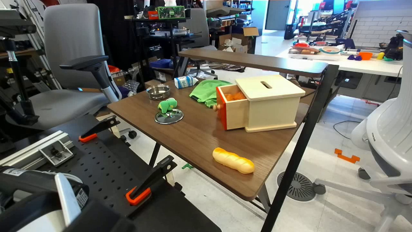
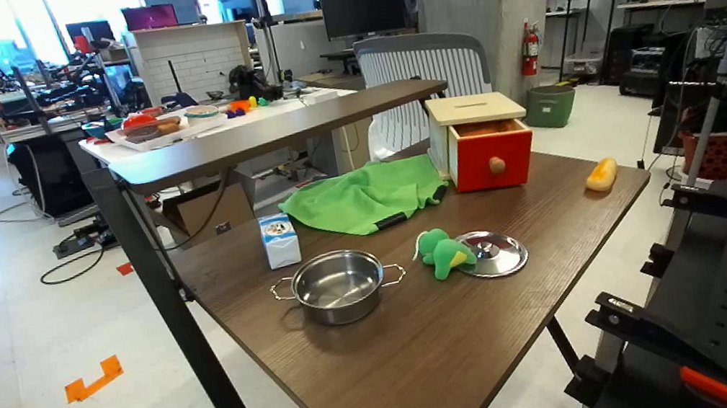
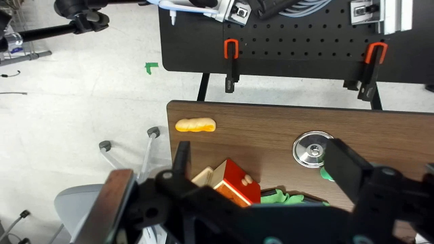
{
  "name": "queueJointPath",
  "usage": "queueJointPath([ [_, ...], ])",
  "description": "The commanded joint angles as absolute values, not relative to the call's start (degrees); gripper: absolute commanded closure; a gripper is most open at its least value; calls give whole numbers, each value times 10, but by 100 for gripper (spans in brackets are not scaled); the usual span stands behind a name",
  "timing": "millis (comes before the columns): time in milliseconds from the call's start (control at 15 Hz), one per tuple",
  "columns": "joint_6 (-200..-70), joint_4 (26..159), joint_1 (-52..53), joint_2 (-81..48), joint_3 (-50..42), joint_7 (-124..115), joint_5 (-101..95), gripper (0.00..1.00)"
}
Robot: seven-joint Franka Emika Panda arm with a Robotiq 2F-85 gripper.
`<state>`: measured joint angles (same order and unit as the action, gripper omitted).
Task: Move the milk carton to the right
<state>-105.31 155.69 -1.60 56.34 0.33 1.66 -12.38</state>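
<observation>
The milk carton (image 1: 185,81) is small, blue and white, and appears to lie on its side near the table's far edge. It also shows in an exterior view (image 2: 280,241), behind the steel pot and beside the green cloth. In the wrist view it cannot be made out clearly; a white scrap at the bottom right corner is too cut off to tell. My gripper (image 3: 259,145) shows in the wrist view with its fingers wide apart and nothing between them. It is high above the table, over the drawer box and lid area. I cannot make out the gripper in either exterior view.
A wooden box (image 1: 273,111) with a red-fronted open drawer (image 2: 493,158) stands on the table. Around it are an orange-yellow loaf (image 1: 233,160), a green cloth (image 2: 366,196), a steel pot (image 2: 339,287), a lid (image 3: 310,149) and a green plush (image 2: 442,251). A raised shelf (image 1: 254,59) spans one side.
</observation>
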Motion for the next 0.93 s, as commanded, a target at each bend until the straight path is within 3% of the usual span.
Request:
queueJointPath([
  [0,-1084,1533,-13,501,27,-51,-89,0],
  [867,-1344,1384,7,105,126,-249,-48,0],
])
